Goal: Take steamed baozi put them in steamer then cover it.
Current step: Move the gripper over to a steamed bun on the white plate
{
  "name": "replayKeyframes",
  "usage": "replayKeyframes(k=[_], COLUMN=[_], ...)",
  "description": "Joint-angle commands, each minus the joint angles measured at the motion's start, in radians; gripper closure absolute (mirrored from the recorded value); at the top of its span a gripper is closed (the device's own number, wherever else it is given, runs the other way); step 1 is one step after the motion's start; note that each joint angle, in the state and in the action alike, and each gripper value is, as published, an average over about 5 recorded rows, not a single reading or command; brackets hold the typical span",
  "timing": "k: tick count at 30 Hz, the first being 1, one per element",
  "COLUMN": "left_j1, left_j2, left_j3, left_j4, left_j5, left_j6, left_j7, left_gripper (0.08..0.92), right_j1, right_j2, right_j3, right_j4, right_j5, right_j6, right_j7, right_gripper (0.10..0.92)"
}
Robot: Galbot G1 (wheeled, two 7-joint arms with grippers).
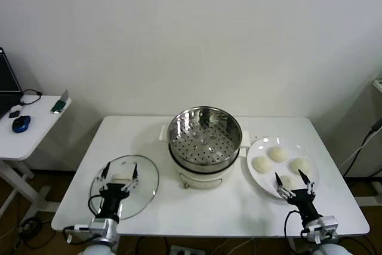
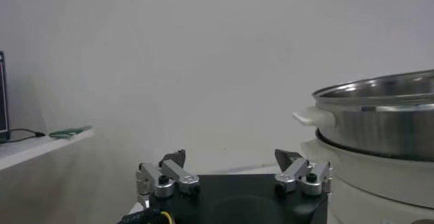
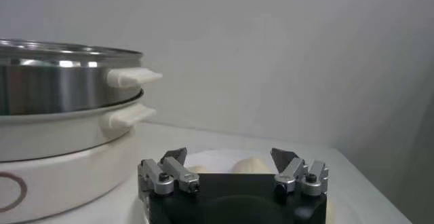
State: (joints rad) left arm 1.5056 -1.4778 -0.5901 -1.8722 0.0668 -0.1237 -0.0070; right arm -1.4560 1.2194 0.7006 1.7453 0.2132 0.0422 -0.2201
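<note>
Steamer [image 1: 204,137]: shiny perforated steel basket on squat white base, mid bench [image 1: 179,219], uncovered. Four smooth cream baozi [image 1: 277,153] on flat white plate [image 1: 255,178] to its right. Glass cover [image 1: 148,183] flat at left. Left tool [image 1: 119,177] released above cover; right tool [image 1: 293,183] released over plate's near edge.

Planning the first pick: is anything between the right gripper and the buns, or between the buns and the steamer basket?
Nothing visible blocks either. The right gripper hovers open at the near edge of the plate, over the nearest of the four baozi. The steamer beside the plate is uncovered and empty; the lid lies on the steamer's far side, under the left gripper.
</note>
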Motion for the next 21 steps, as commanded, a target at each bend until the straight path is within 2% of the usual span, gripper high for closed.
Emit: replayKeyframes(k=[1,6,11,16,21], left_j1=[0.002,0.007,0.010,0.012,0.009], left_j2=[0.010,0.014,0.021,0.024,0.023], left_j3=[0.012,0.021,0.019,0.012,0.013], left_j4=[-0.010,-0.024,-0.027,-0.027,-0.015], left_j5=[0.005,-0.001,-0.004,-0.007,-0.006], left_j6=[0.000,0.000,0.000,0.002,0.005], left_j7=[-0.001,-0.001,-0.003,-0.009,-0.014], left_gripper=[0.177,0.177,0.177,0.177,0.177], right_j1=[0.100,0.229,0.487,0.909,1.282], right_j2=[-0.219,-0.499,-0.696,-0.772,-0.714], right_j3=[-0.031,-0.088,-0.254,-0.627,-1.005], right_j4=[-0.016,-0.122,-0.325,-0.523,-0.645], right_j5=[-0.028,-0.054,-0.145,-0.308,-0.462], right_j6=[-0.086,-0.172,-0.162,-0.062,-0.005], right_j7=[-0.106,-0.391,-0.701,-0.900,-0.959], right_gripper=[0.203,0.203,0.203,0.203,0.203])
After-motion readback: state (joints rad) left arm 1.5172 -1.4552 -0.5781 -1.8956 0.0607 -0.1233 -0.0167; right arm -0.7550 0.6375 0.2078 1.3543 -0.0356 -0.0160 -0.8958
